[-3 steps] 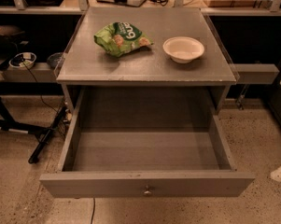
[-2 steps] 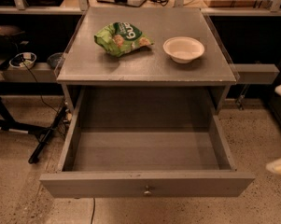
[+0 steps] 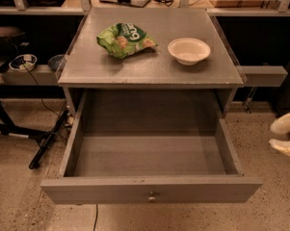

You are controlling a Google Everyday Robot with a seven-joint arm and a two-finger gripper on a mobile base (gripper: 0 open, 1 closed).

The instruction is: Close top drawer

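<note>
The top drawer (image 3: pixel 192 189) is a wide, shallow grey drawer pulled far out of the grey cabinet (image 3: pixel 149 69). Its inside is empty. Its flat front panel faces me with a small round metal knob (image 3: pixel 151 197) at centre. The lower drawers are hidden below it. My gripper (image 3: pixel 281 135) shows at the right edge as two cream fingers (image 3: pixel 285 123), spread apart with nothing between them. It hangs to the right of the drawer's right side wall, apart from it and above the floor.
A green snack bag (image 3: pixel 125 38) and a white bowl (image 3: pixel 189 50) sit on the cabinet top. Dark shelving with cables runs behind. A black stand leg (image 3: pixel 48 141) and a cable lie on the speckled floor at left. A grey rail (image 3: pixel 265 75) sticks out at right.
My gripper is still at the right edge, at about the same height. The drawer has not moved.
</note>
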